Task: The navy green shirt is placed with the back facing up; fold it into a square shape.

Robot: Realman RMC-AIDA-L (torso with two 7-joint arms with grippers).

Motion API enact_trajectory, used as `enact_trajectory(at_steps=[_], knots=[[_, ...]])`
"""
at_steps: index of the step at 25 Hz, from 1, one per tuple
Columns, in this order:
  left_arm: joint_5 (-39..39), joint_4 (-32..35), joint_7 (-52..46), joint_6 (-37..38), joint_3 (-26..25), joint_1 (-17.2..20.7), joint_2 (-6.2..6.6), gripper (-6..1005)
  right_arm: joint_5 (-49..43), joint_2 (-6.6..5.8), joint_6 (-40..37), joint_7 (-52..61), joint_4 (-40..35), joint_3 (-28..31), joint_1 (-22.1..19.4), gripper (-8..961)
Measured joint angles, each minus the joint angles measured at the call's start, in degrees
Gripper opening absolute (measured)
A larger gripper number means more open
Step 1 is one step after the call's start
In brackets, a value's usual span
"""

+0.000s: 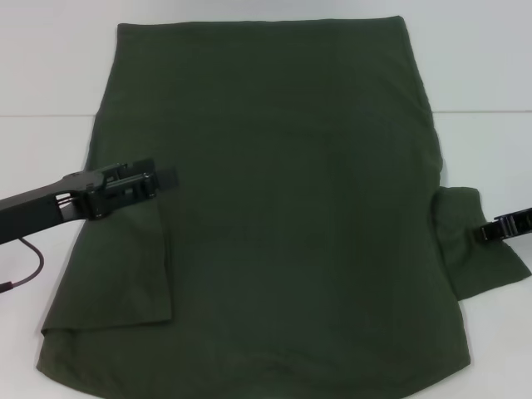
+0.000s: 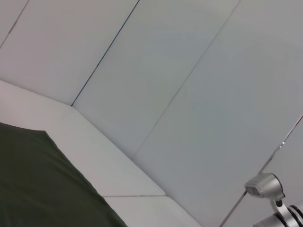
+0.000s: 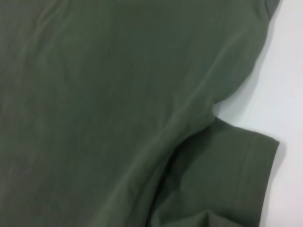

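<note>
White panels back a pale worktop [image 1: 50, 66], where the navy green shirt [image 1: 291, 208] lies spread flat, plain side up, covering most of it. Its left sleeve is already turned in over the body, with the left end effector [image 1: 166, 179] above that fold; the right end effector [image 1: 486, 233] sits at the right sleeve, still lying out. The left one is open; whether the right is clenched I cannot tell. Matte, soft, limp knit: it should drape and crease readily, so stitched hems probably offer the firmest hold.

Bottom frame edge crops the shirt [image 1: 291, 208]; right tool [image 1: 492, 231] mostly out of frame
</note>
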Motion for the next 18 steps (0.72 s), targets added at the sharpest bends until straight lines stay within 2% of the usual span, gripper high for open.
enact_trajectory(at_steps=[8, 14, 18], knots=[[-0.37, 0.00, -0.11, 0.07, -0.01, 0.07, 0.00, 786, -0.14, 0.07, 0.88, 0.52, 1.13, -0.03, 0.29, 157], [-0.55, 0.00, -0.13, 0.10, -0.01, -0.01, 0.00, 785, -0.23, -0.44, 0.37, 1.71, 0.55, 0.01, 0.08, 2], [-0.57, 0.00, -0.14, 0.16, -0.01, -0.04, 0.00, 786, -0.74, -0.60, 0.69, 3.60, -1.83, -0.10, -0.86, 2]])
